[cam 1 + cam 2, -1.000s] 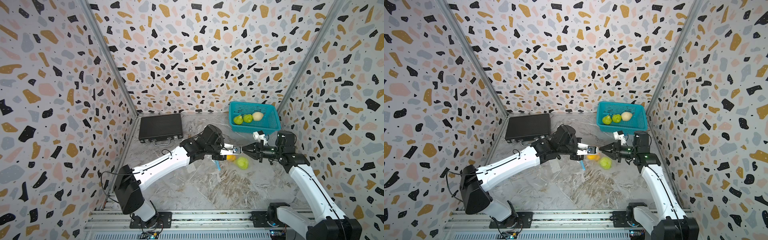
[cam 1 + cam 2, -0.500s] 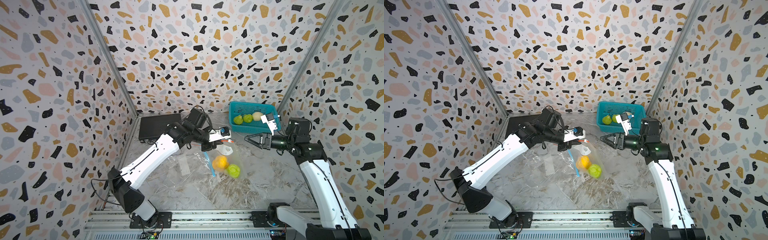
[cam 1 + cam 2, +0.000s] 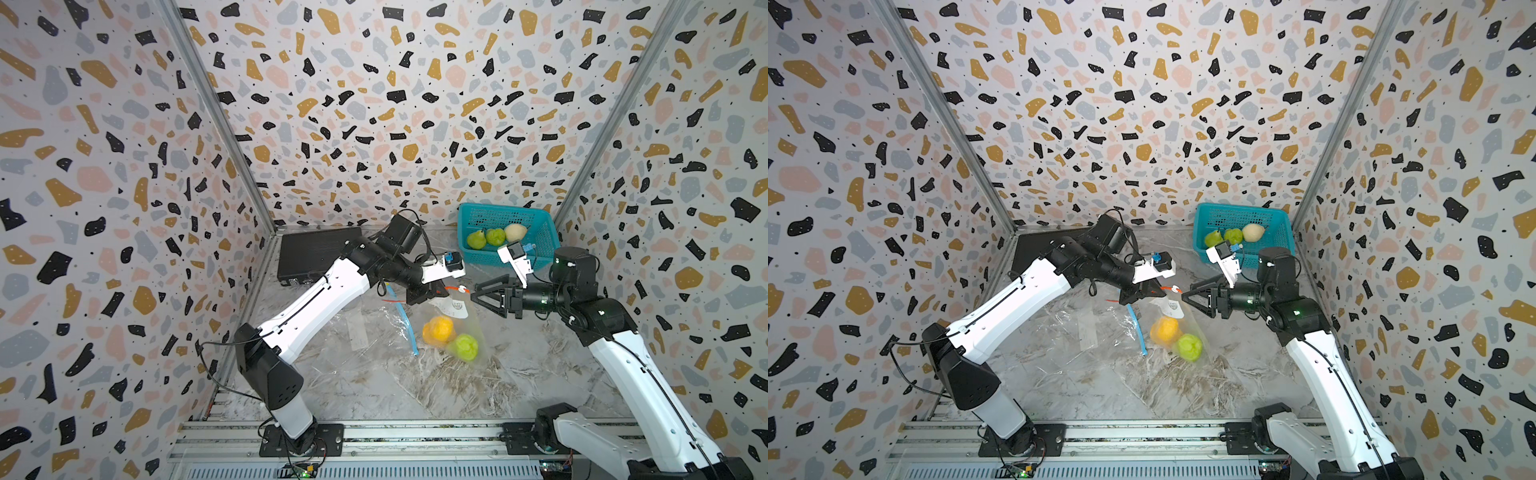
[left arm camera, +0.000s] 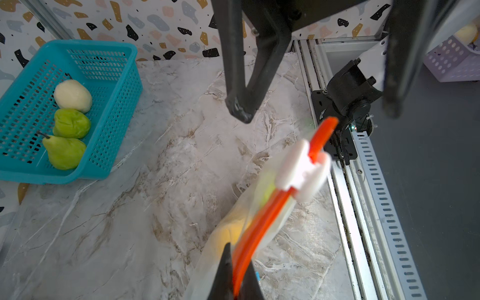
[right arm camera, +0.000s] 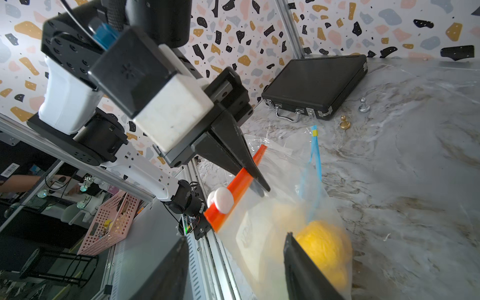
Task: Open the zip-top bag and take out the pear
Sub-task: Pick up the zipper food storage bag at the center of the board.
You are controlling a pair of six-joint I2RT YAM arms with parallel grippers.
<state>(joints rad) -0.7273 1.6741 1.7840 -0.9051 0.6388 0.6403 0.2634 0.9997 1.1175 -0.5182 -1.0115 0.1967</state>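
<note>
I saw the left gripper [image 3: 436,293] pinching the orange strip [image 5: 233,189] of the zip-top bag [image 3: 456,311], the right gripper [image 3: 474,293] open just beside it.

Clear zip-top bag [image 3: 456,308], hung by orange zip strip [image 4: 262,228], yellow fruit [image 3: 437,330], green fruit [image 3: 466,347] inside

In the left wrist view the bag [image 4: 249,207] and its white slider [image 4: 302,172] are blurry, and the picture's edge cuts off the left gripper [image 4: 237,275]. In both top views the left arm [image 3: 316,299] hides part of the black case [image 3: 307,253]. The green fruit [image 3: 465,347] is too small to name.
</note>
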